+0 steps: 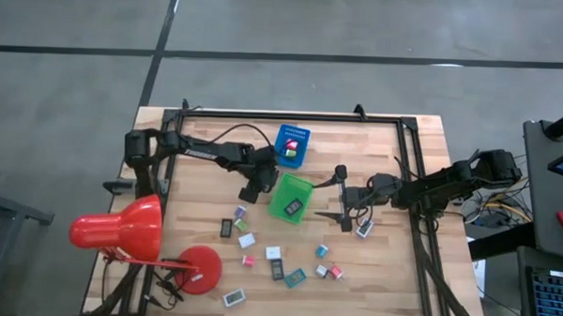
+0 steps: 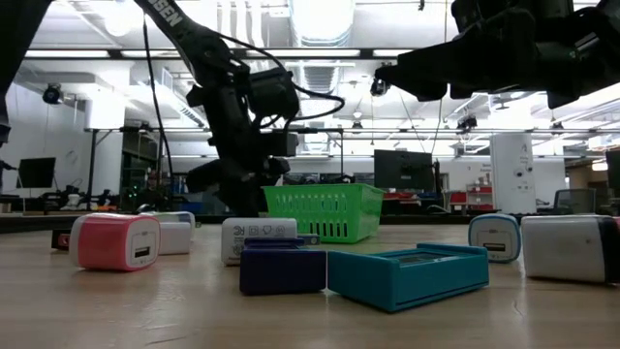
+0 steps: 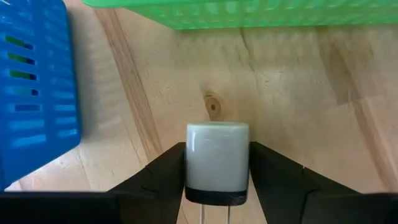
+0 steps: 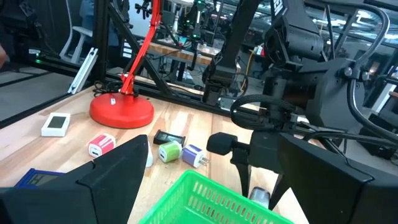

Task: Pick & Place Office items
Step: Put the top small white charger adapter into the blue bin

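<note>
You can read almost no text in these views. In the low view, white capital letters run along the upper link of the dark arm (image 2: 179, 24) at the top left; you see only their end, which looks like "SEN", and the beginning is cut by the edge of the picture. On the front face of the white charger block (image 2: 258, 236) that stands on the table, you see small dark printing, but it is too small to read. In the high view, a pale strip of lettering lies on the left arm (image 1: 205, 152), and you cannot make out its letters. The other views show you no readable signs.
</note>
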`<state>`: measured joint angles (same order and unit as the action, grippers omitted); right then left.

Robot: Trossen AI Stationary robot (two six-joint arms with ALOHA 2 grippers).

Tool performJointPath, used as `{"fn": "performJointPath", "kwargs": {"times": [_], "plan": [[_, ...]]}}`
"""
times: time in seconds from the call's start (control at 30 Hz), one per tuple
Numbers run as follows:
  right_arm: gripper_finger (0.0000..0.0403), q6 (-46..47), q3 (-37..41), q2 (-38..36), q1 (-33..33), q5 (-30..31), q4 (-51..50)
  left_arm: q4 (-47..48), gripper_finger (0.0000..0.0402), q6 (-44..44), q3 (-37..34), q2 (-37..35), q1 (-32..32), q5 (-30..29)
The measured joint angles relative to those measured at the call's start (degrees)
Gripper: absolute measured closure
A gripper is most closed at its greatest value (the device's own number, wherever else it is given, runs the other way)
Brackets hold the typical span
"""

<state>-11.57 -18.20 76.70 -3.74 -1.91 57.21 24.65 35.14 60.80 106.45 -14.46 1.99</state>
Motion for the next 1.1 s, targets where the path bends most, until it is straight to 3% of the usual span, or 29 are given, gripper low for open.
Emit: {"fn": "performJointPath", "kwargs": {"times": [0.27,1.1], "plan": [[0.0076,0.0,0.0,0.0,0.0,0.0,0.0,0.1,0.0271,-0.9,0.0,0.0,0.0,0.2],[0.0077,0.1,0.0,0.0,0.0,0.0,0.0,-0.6,0.0272,-5.2,-1.0,-0.9,-0.1,-0.2]]}}
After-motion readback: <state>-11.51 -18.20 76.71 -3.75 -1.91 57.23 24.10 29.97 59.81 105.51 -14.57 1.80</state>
